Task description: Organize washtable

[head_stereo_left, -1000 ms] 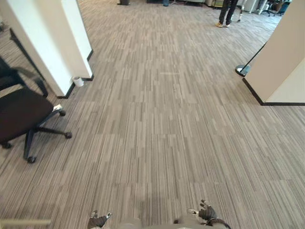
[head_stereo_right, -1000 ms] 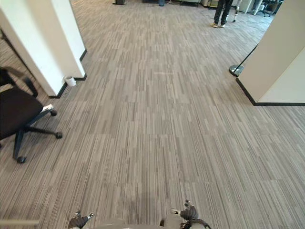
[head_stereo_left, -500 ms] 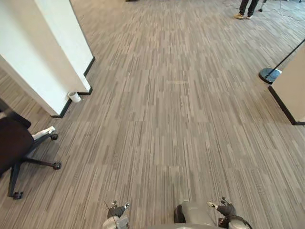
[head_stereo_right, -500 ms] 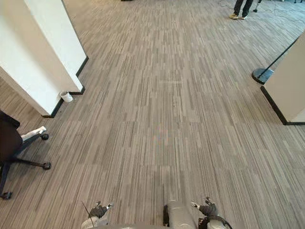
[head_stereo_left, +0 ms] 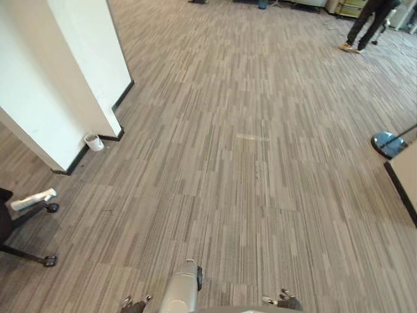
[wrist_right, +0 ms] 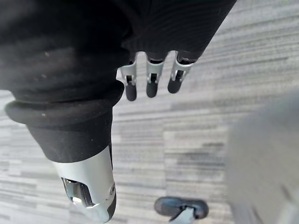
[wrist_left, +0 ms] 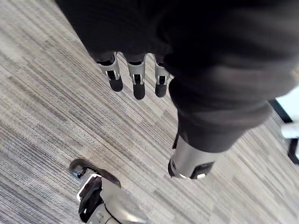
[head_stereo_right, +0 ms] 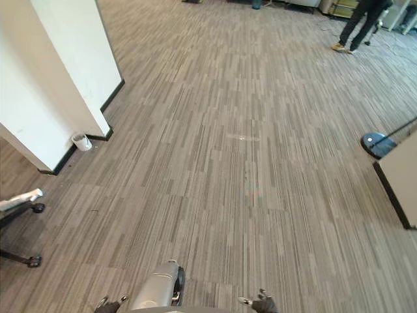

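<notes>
Well, with my left hand point(wrist_left: 138, 81) and right hand point(wrist_right: 152, 79) hanging slack, fingers loose and empty, I should walk steadily past the white pillar point(head_stereo_left: 58, 85), keeping clear of it, since I judge the washtable lies somewhere beyond it

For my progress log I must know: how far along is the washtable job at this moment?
Done: nothing that I can see. The head views look over striped carpet, a white pillar with a small cup at its foot, and a person far off. In hand: nothing; the left hand and the right hand hang open and empty above the carpet. Left: probably everything, starting with reaching the washtable.
</notes>
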Robot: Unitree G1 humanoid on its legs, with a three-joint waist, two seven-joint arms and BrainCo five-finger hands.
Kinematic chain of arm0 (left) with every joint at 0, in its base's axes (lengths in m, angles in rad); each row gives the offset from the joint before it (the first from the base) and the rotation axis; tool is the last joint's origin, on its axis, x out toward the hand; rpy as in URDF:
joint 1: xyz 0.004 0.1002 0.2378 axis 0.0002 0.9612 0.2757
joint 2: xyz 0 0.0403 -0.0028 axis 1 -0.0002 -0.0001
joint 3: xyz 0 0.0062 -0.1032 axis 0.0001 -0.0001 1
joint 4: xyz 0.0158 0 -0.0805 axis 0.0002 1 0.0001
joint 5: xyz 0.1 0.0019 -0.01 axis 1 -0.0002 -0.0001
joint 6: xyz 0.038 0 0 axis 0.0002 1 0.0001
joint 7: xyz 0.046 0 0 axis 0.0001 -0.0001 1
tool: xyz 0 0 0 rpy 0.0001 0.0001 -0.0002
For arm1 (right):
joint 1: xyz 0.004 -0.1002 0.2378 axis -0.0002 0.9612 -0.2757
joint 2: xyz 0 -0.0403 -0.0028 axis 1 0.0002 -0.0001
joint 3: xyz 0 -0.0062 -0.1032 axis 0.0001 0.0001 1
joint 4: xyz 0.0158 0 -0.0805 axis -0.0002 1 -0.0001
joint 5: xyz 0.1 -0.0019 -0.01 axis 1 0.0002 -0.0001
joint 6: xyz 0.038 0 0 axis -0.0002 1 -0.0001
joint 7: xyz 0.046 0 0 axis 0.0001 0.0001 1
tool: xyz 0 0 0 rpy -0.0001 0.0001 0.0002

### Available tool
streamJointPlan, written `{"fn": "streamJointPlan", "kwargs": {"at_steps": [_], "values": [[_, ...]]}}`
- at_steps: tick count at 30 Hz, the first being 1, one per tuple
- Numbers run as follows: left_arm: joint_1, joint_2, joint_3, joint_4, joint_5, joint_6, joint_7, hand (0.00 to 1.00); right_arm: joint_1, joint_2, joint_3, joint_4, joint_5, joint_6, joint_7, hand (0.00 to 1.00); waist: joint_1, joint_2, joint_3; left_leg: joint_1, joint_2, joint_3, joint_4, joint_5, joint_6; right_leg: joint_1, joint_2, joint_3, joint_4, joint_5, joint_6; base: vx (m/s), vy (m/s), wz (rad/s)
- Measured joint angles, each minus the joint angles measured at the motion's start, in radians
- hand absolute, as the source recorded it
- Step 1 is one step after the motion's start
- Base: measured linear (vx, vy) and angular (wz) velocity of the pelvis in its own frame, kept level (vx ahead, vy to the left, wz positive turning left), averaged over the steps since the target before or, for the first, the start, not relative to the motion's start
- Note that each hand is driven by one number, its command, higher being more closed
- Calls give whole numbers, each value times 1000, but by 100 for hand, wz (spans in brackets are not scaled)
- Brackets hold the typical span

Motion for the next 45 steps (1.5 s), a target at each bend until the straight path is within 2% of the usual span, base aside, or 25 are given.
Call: {"fn": "streamJointPlan", "kwargs": {"at_steps": [3, 5, 8, 11, 12, 14, 16, 17, 19, 20, 23, 26, 27, 28, 30, 31, 32, 33, 35, 37, 40, 42, 43, 44, 45], "values": [[-26, -9, -55, -6, 3, 9, -3, 0, 26, -18, -3, -75, 2, -30, 18, 0, -30, 51, -10, 220, -3, -69, -179, -7, 3, -190, 48, -64, 74, -12, -19, 547, 133, 51], [-67, -11, -77, -16, 14, 3, -4, 0, 28, -17, -6, -109, 17, -44, 18, 0, -69, 54, -11, 293, -4, -135, -244, -7, -5, -287, 60, -104, -61, -38, -16, 464, 24, 81], [-106, -36, -106, -11, 24, -2, -3, 0, 22, -21, -19, -104, 34, -49, 17, 0, -77, 51, -9, 446, 6, -202, -385, -14, -17, -333, 47, -140, -468, -47, -67, 644, -68, 69], [-98, -63, -123, -6, 33, -10, -3, 0, -4, -39, -2, -88, 38, -40, 13, 0, -99, 83, -16, 578, 78, -241, -511, -29, -34, -340, 59, -222, -711, 99, -146, 778, -180, 37], [-99, -65, -144, 15, 44, -10, -4, 0, -39, -53, 16, -55, 32, -27, 10, 0, -98, 111, -18, 581, 116, -255, -460, 6, -91, -339, 65, -279, -614, 62, -182, 770, -199, 13], [-113, -74, -149, 14, 45, -12, -3, 0, -51, -73, 21, -58, 32, -25, 11, 0, -106, 115, -3, 573, 104, -252, -362, 67, -107, -373, 61, -299, -475, 36, -207, 633, -210, 1], [-76, -81, -117, 20, 44, -13, -4, 0, -42, -82, 65, -57, 20, -22, 5, 0, -102, 156, -24, 440, 106, -224, 42, 231, -168, -221, 134, -318, -663, -50, -235, 676, -232, -49], [-69, -85, -95, 24, 44, -11, -10, 0, -51, -102, 72, -54, 8, -19, -3, 0, -80, 209, -15, 274, 149, -193, 358, 317, -206, -139, 207, -287, -729, -66, -254, 637, -113, -75], [-60, -77, -61, 6, 35, -12, -15, 0, -55, -100, 68, -27, 6, -7, -17, 0, -64, 198, 0, 112, 182, -128, 537, 274, -141, -10, 235, -243, -817, -75, -267, 779, -77, -67], [-40, -64, -66, -16, 34, -13, -17, 0, -54, -88, 70, -11, 7, 1, -23, 0, -45, 161, 13, 30, 182, -95, 543, 250, -128, 86, 233, -208, -885, -76, -267, 642, -83, -47], [-3, -49, -73, -21, 33, -13, -21, 0, -45, -67, 70, -10, 7, 0, -23, 0, -34, 133, 6, -91, 180, -43, 404, 195, -145, 204, 224, -138, -986, -96, -244, 557, -4, -68], [30, -57, -76, -19, 31, -12, -21, 0, -48, -66, 66, -5, 6, 3, -24, 0, -12, 136, 3, -172, 159, -14, -93, 197, -153, 319, 191, -53, -1014, -190, -210, 594, 121, -71], [40, -53, -83, -19, 30, -11, -21, 0, -48, -62, 65, 8, 6, 0, -24, 0, -5, 127, -8, -167, 140, -16, -192, 265, -148, 340, 170, -32, -1009, -220, -200, 882, 287, -90], [57, -37, -91, -18, 28, -12, -23, 0, -32, -50, 67, 20, 6, 0, -23, 0, 11, 109, -42, -153, 99, 5, -184, 307, -99, 328, 136, 7, -947, -238, -185, 941, 302, -61], [52, -6, -114, -17, 29, -15, -23, 0, -27, -23, 22, 16, 5, -4, -20, 0, -2, 60, -53, -107, 53, 34, -192, 254, -63, 231, 85, 25, -680, -220, -145, 782, 239, -14], [27, 9, -124, -8, 29, -14, -23, 0, -26, -14, -23, 14, 5, -6, -21, 0, -14, 46, -47, -64, 27, 48, -184, 208, -37, 149, 71, 30, -440, -131, -45, 572, 176, 14], [18, 15, -132, -5, 29, -11, -23, 0, -24, -12, -40, 13, 5, -6, -20, 0, -17, 42, -40, -32, 15, 51, -183, 184, -28, 108, 62, 37, -319, -63, 8, 814, 237, 2], [-2, 17, -150, -6, 32, -8, -23, 0, -20, -23, -44, 13, 2, -7, -17, 0, -19, 50, -27, 49, 4, 53, -187, 143, -15, 30, 47, 30, -112, -2, 29, 590, 144, -16], [-18, 10, -173, -6, 33, -6, -23, 0, -16, -38, -48, -4, 5, -11, -6, 0, -36, 77, -21, 182, 3, 34, -233, 133, -6, -57, 33, -17, 27, -9, 1, 512, 93, -13], [-50, -9, -198, -7, 33, -8, -24, 0, -11, -40, -48, -48, 1, -14, -3, 0, -59, 111, -19, 303, 31, -2, -328, 132, -8, -142, 31, -93, -59, -56, -42, 412, 5, 24], [-86, -47, -196, -9, 34, -19, -23, 0, -13, -30, -44, -60, 3, -15, -5, 0, -71, 103, -21, 417, 76, -35, -405, 96, -55, -201, 3, -105, -444, -92, -69, 456, -77, 34], [-84, -51, -189, -8, 41, -20, -22, 0, -14, -29, -37, -56, 4, -14, -8, 0, -72, 99, -22, 437, 96, -60, -402, 60, -83, -199, -1, -75, -617, -65, -78, 430, -164, 41], [-79, -48, -179, -11, 43, -22, -18, 0, -13, -34, -7, -44, 5, -13, -12, 0, -71, 85, -29, 447, 98, -81, -396, 36, -107, -193, -12, -62, -729, 10, -80, 458, -230, 50], [-59, -49, -174, 1, 43, -22, -9, 0, -24, -46, 35, -25, 10, -12, -9, 0, -72, 94, -39, 464, 129, -117, -388, 14, -128, -190, -4, -92, -707, 30, -43, 466, -248, 44], [-55, -52, -171, 5, 40, -24, -8, 0, -25, -51, 46, -23, 8, -11, -10, 0, -72, 99, -42, 463, 136, -123, -382, 14, -128, -188, -1, -96, -702, 20, -50, 476, -275, 45]]}}
